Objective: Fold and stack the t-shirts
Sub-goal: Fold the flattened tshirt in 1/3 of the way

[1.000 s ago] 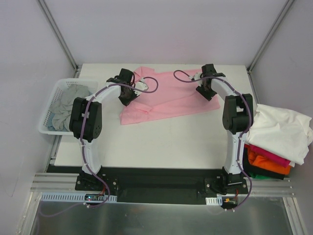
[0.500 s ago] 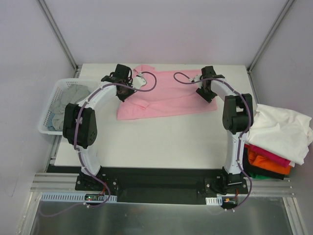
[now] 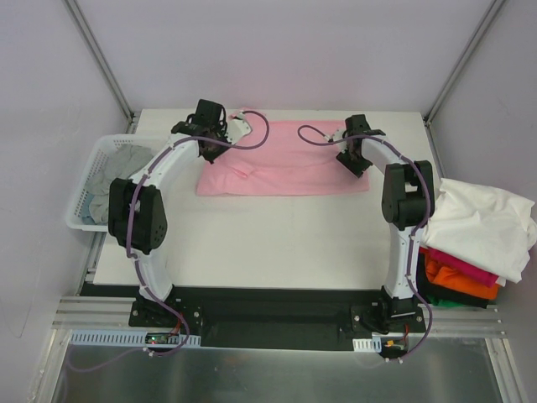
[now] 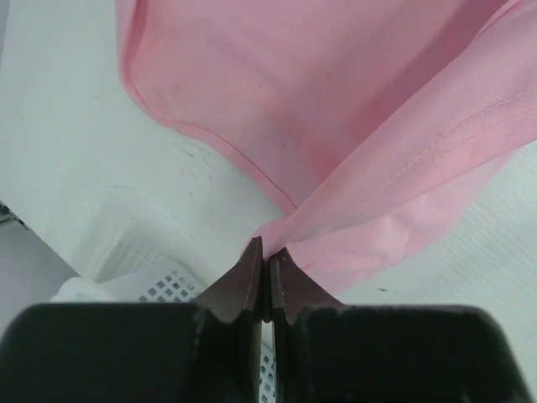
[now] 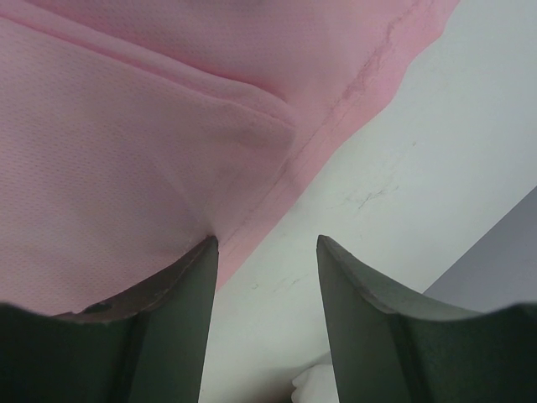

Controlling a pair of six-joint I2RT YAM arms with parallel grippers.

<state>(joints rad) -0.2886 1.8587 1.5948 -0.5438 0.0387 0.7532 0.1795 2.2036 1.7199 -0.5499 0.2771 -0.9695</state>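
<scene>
The light pink t-shirt [image 3: 285, 164] lies spread across the far middle of the table. My left gripper [image 3: 210, 126] is at the middle of its left edge, shut on a pinch of the pink cloth [image 4: 352, 210], which it holds taut above the table. My right gripper [image 3: 359, 158] is open at the shirt's right edge [image 5: 294, 180]; one finger [image 5: 180, 285] touches the cloth, the other is over bare table. A grey t-shirt [image 3: 113, 180] lies in the white basket [image 3: 80, 220]. White [image 3: 478, 222], magenta, orange and black shirts lie piled at the right.
The white lattice basket stands off the table's left edge and shows below the left fingers in the left wrist view [image 4: 168, 285]. The pile of shirts [image 3: 457, 281] hangs off the table's right side. Grey walls enclose the back.
My left gripper has moved up with the pink cloth in it, pulling the shirt out flat and straight. My right gripper has stayed at the shirt's right edge.
</scene>
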